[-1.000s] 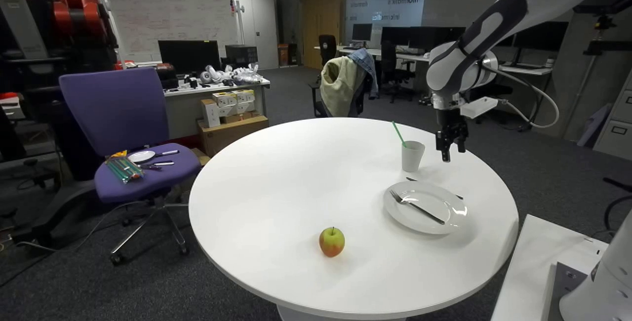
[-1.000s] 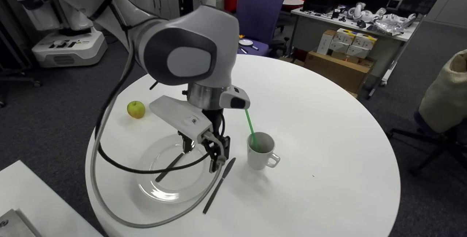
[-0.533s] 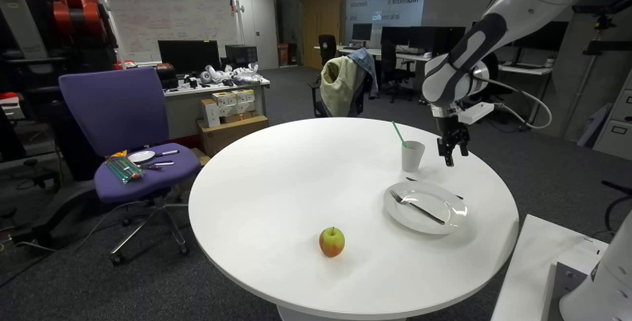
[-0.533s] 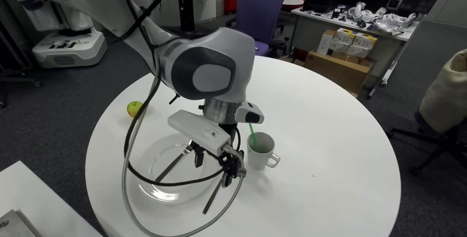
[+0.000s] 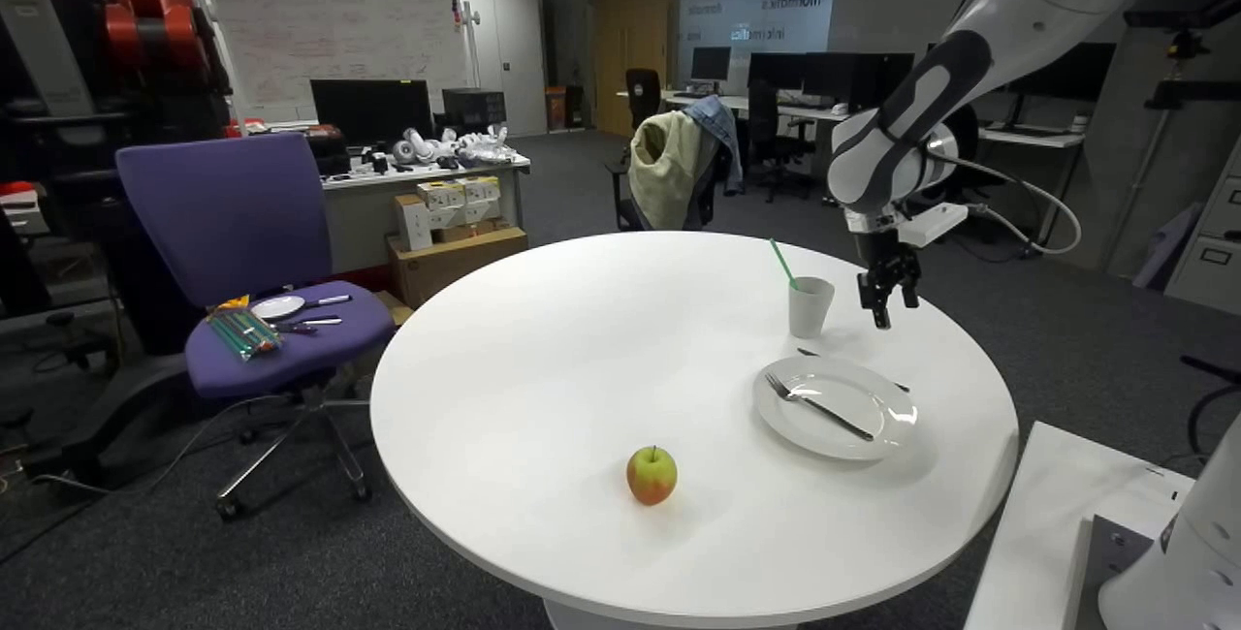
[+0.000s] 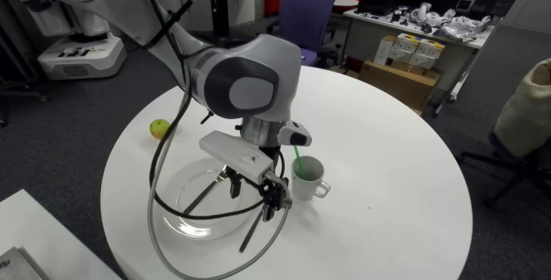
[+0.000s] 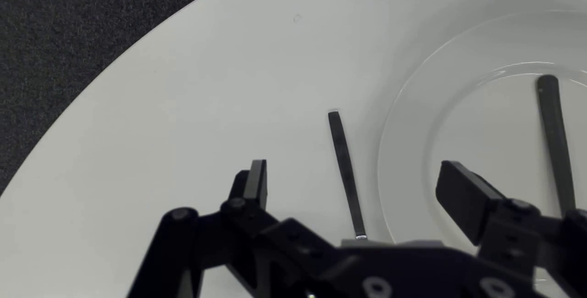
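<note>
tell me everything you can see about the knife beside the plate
The knife lies flat on the white table, beside the plate with a gap between. Its handle is slim, dark and smooth, glinting like metal at its ends; the blade is mostly hidden. In the wrist view the open jaws straddle it without touching.

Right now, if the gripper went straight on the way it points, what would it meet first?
Likely the table knife, seen between the open fingers of the gripper in the wrist view, though one finger may catch the dinner plate first; depth is unclear.
</note>
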You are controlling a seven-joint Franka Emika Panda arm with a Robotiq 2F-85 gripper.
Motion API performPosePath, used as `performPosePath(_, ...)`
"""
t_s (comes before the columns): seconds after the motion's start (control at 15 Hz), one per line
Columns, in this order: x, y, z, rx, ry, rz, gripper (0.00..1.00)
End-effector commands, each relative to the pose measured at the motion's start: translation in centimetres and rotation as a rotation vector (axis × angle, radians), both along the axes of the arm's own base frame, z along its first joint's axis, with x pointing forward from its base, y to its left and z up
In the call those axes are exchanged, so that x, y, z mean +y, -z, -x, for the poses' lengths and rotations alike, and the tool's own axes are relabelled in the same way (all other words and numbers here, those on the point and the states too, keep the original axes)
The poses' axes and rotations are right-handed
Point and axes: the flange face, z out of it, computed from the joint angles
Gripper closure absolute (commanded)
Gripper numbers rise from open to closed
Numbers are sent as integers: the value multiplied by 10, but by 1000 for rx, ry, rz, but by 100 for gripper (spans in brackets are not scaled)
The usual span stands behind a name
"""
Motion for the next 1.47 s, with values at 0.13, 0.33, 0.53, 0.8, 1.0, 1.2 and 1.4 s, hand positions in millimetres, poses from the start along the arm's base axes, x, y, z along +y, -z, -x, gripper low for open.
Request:
performPosePath(0.13, -6, 30, -9, 21, -29, 52, 0)
performPosePath(0.33, -10, 51, -15, 13, -17, 63, 0)
performPosePath(0.53, -16, 69, -19, 7, 0, 78, 0)
performPosePath(0.8, -27, 86, -23, 24, 15, 89, 7)
performPosePath(1.0, -35, 90, -24, 29, 25, 84, 40)
performPosePath(1.2, -42, 88, -26, 24, 36, 85, 57)
performPosePath(1.4, -40, 87, -25, 23, 28, 68, 51)
